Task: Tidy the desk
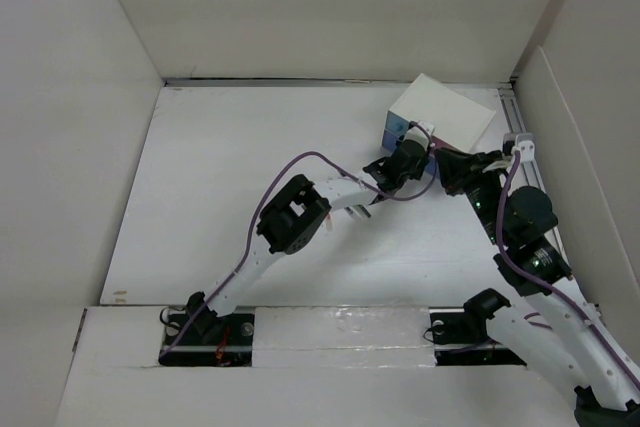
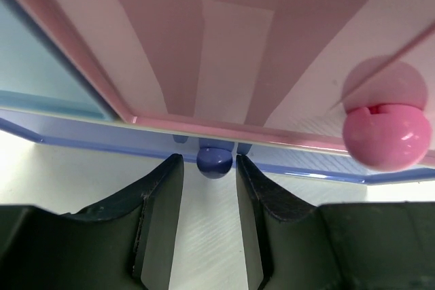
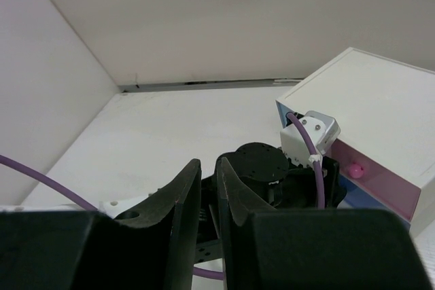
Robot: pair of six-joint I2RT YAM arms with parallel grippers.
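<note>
Left tool (image 2: 209, 168), parted, empty, bracketing blue knob (image 2: 215, 159); next calling for pinching it. Right tool (image 3: 209, 181) hanging nearly closed, empty.

Lab cell; white-walled desk (image 1: 230, 167)

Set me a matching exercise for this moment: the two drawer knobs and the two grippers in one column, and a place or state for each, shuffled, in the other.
Column 1
1. pink knob
2. blue knob
3. left gripper
4. right gripper

Column 2
A. fingers nearly together, nothing between them
B. on the pink drawer front
C. open, a finger on either side of a knob
D. on the blue drawer front

Pairs: 1-B, 2-D, 3-C, 4-A
</note>
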